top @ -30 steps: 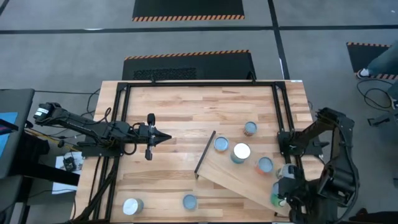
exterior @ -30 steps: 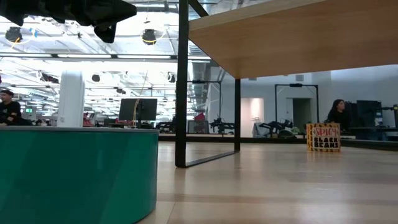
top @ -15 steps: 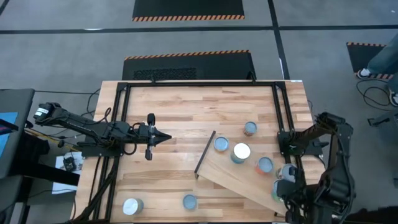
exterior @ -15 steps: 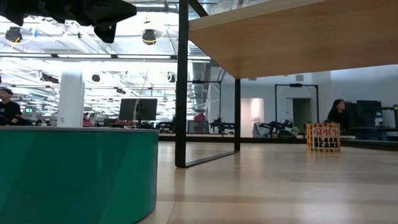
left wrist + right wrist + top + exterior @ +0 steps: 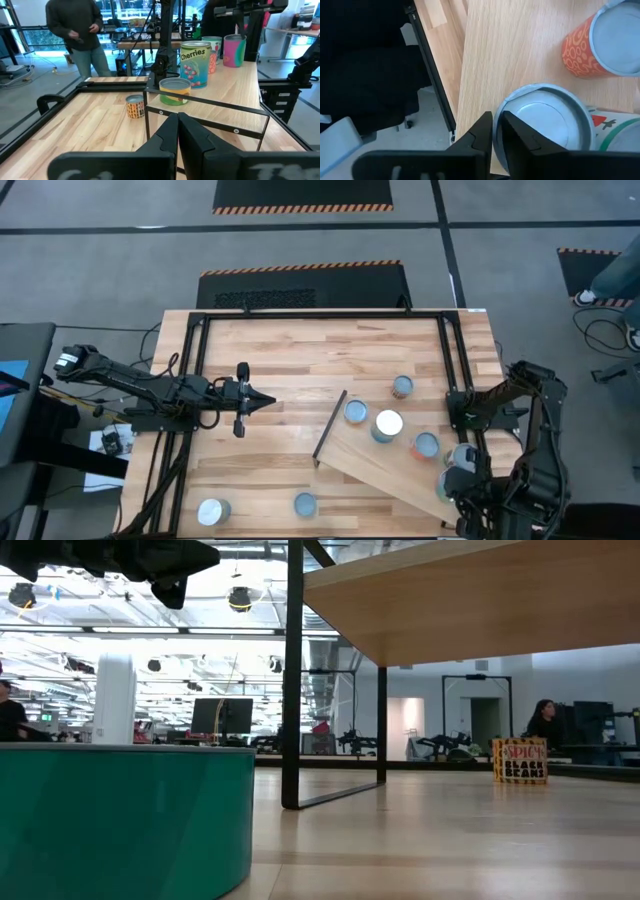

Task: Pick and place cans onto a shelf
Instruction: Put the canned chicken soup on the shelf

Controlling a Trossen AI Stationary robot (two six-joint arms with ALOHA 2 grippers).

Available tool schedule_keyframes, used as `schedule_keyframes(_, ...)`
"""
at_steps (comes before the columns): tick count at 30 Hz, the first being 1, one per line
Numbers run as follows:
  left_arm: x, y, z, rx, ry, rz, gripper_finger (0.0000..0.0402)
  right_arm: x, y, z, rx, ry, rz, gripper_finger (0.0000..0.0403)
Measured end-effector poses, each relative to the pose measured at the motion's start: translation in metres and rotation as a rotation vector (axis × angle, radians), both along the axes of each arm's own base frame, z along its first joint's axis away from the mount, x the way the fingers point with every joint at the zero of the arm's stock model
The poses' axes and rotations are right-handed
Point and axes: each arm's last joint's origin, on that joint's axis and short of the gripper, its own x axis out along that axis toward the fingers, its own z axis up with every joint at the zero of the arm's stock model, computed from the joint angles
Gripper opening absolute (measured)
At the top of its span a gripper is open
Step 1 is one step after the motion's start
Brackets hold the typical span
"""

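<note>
My right hand [image 5: 493, 131] hovers, fingers slightly open and empty, above a silver-topped can [image 5: 545, 127] at the shelf [image 5: 385, 462] corner. My left hand [image 5: 262, 402] waits closed over the counter [image 5: 290, 360].

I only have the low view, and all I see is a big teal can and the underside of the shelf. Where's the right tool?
Observer: The right tool is at the shelf's end nearest the right arm, over a grey-topped can.
Operator: Gripping it?
Observer: No, its fingers are slightly open above the can's edge.
Operator: And the left tool?
Observer: The left tool hangs shut over the tabletop, left of the shelf.
</note>
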Motion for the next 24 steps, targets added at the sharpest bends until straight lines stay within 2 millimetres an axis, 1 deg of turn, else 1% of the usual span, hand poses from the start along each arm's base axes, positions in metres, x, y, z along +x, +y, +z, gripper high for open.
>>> schedule_keyframes(15,0.0,0.0,0.0,0.0,0.0,0.0,0.0002,0.0024,-0.0026,-0.0004,0.002,0.025,-0.027,0.0073)
schedule_keyframes(24,0.0,0.0,0.0,0.0,0.0,0.0,0.0002,0.0031,-0.0052,0.0076,0.012,0.019,-0.036,0.0073)
